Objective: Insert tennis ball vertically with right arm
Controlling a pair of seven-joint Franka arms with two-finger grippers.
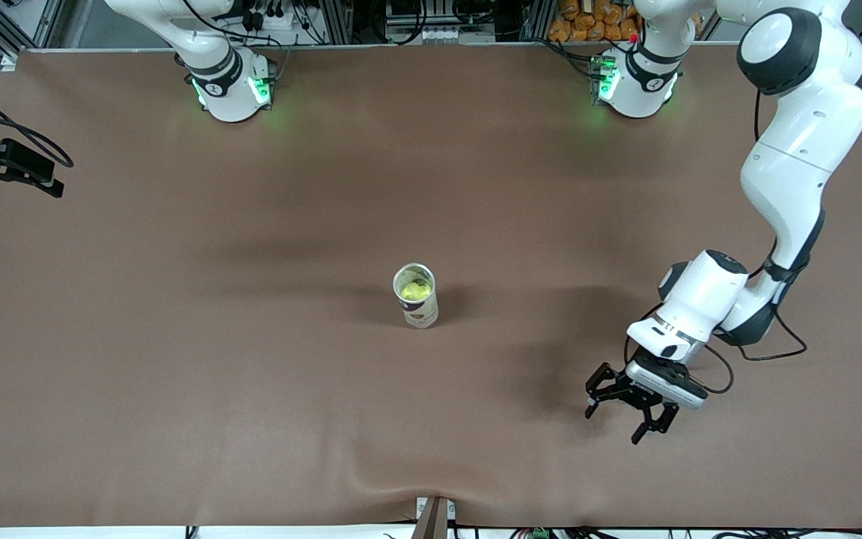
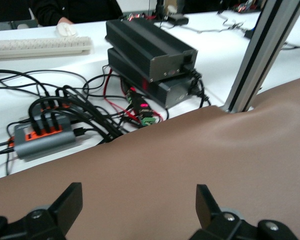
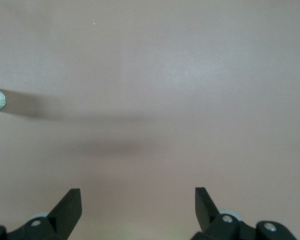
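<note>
Tennis ball (image 1: pixel 415 288) already sits inside the upright can (image 1: pixel 417 297) mid-tabletop (image 1: pixel 176 337), so insertion looks done. Near the front edge, the left hand (image 1: pixel 623 413) hovers wide open, empty. Right hand (image 3: pixel 135 210) likewise open, empty, withdrawn.

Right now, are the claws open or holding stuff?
Left claw: open, holding nothing.
Right claw: open, holding nothing.

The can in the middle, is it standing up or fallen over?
Standing up: the can shows its open top, with a yellow-green ball inside.
</note>
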